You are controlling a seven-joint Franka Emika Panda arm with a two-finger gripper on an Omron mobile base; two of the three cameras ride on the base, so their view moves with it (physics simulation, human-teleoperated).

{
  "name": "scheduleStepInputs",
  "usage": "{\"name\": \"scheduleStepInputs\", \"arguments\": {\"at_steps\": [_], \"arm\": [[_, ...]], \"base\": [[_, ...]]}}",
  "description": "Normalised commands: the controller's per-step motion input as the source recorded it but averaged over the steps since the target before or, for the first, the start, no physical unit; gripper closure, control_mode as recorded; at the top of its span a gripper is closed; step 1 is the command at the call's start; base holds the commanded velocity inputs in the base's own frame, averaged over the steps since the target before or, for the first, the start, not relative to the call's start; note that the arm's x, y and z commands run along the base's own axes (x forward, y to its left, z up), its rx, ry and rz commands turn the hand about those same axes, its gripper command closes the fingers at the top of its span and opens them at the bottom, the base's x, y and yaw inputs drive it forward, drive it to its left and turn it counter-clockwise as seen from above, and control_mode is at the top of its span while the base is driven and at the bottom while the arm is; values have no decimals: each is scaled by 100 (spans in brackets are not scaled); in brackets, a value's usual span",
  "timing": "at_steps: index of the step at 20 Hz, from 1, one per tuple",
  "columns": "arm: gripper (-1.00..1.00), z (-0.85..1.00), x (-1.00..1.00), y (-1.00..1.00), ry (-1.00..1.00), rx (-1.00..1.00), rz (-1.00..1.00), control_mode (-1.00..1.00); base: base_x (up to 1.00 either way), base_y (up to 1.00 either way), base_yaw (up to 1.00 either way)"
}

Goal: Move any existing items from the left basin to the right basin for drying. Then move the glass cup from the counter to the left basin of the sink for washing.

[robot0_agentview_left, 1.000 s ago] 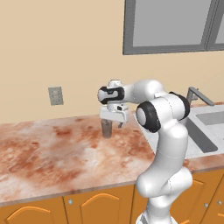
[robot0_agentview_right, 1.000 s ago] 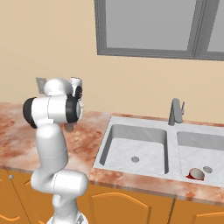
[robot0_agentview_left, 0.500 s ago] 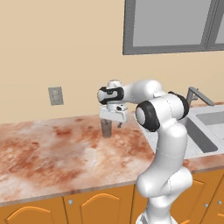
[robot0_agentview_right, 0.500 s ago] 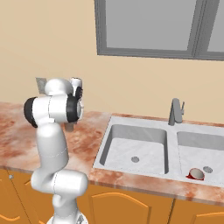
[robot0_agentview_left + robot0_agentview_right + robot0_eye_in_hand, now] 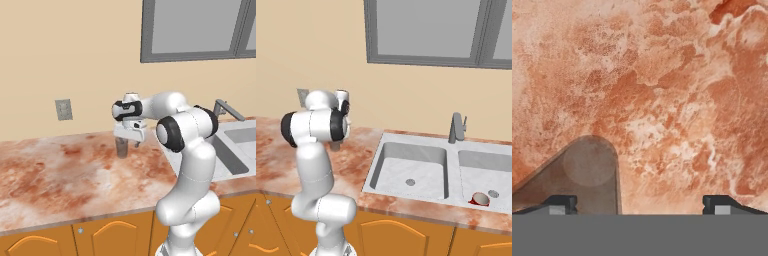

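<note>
The pincer [image 5: 127,143] hangs over the tabletop [image 5: 60,175], a little left of the middle of the left base view, and its two fingers are spread wide with nothing between them that is gripped. The glass cup [image 5: 121,148] stands upright on the tabletop directly under it. In the hand view the cup [image 5: 587,172] appears at the lower left, close to the left fingertip [image 5: 561,204], while the right fingertip [image 5: 721,204] stands far away over bare stone. So the cup is not centred between the fingers; it sits toward one side.

The red mug [image 5: 479,199] already lies in the right basin [image 5: 491,167], at the lower right of the right base view, and the left basin [image 5: 413,167] looks free of items. I judge that the first part of the task is done and the step in hand is to grasp the cup.

What could go wrong comes mostly from this offset. If the hand goes down as it is, the left finger may land on the rim of the cup instead of passing beside it, and this could tip the cup or push it along the smooth stone. If the fingers close while the cup is off centre, one finger would reach it first and shove it sideways, and the grip may be weak. A smooth, straight-sided tumbler could then slip during the long carry to the sink [image 5: 456,150]. I cannot tell how high the fingertips are above the rim.
</note>
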Motion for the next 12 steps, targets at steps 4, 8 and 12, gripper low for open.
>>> {"name": "scheduleStepInputs", "arguments": {"at_steps": [4,8,12], "arm": [[100,-29,-29,0,-1,0,0,-100],[100,-7,-4,0,1,0,0,-100],[100,0,0,0,0,0,0,-100]], "base": [[0,0,0],[0,0,0],[0,0,0]]}}
